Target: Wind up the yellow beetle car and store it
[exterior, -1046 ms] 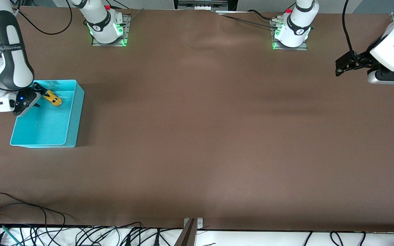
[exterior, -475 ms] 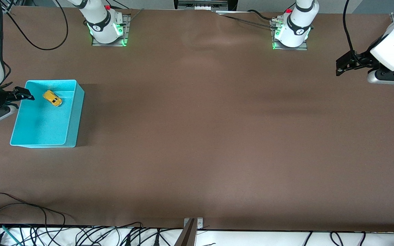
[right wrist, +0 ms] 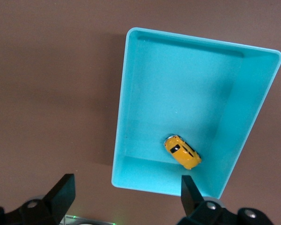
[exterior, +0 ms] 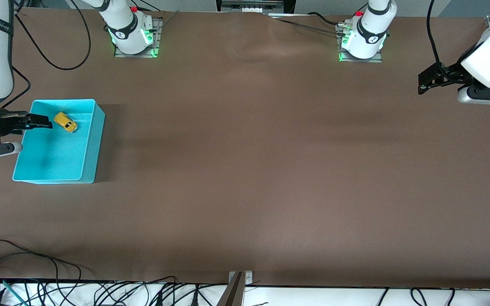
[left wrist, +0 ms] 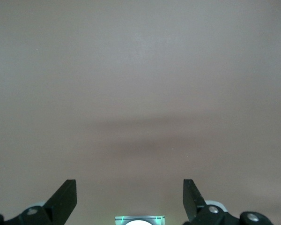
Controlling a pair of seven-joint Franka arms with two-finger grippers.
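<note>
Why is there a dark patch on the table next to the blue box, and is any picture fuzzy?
Front view: the dark patch is the shadow of the turquoise bin on the brown table. Left wrist view: soft streaky shadows on bare table. Right wrist view: the yellow beetle car looks sharp, no glare.

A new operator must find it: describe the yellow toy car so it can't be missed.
Start at the turquoise bin at the right arm's end of the brown table. The yellow beetle car lies inside, in the part farther from the front camera. It is the bin's only content: tiny, rounded, dark-windowed.
</note>
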